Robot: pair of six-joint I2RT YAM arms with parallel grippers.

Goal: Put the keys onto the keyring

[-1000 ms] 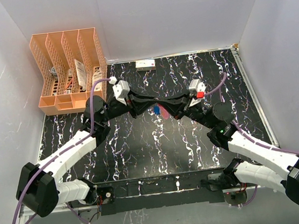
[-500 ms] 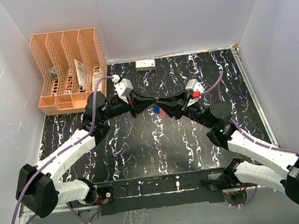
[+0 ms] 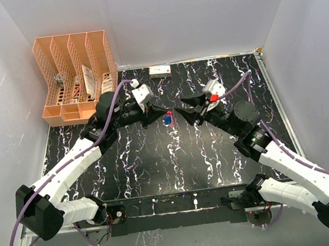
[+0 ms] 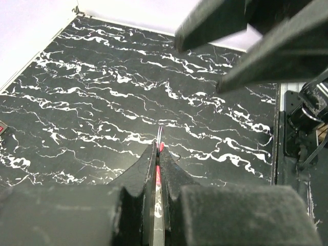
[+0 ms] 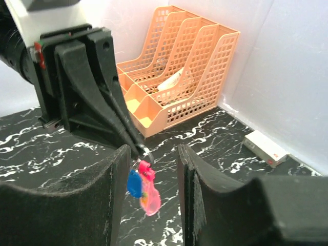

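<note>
Now the left end effector [image 3: 163, 112] is clenching the red-strapped metal keyring [image 5: 149, 197]. At its three o'clock, the right end effector [image 3: 183, 113] is gaping, released.

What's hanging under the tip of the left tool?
A blue key and a pink strap dangle from the ring the left tool pinches. Anything behind the strap is covered.

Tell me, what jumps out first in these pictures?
Above the middle of the black marbled table, the left gripper pinches the keyring, its pink strap and a blue key dangling, right before the open right gripper. An orange file rack stands in the far-left corner.
</note>
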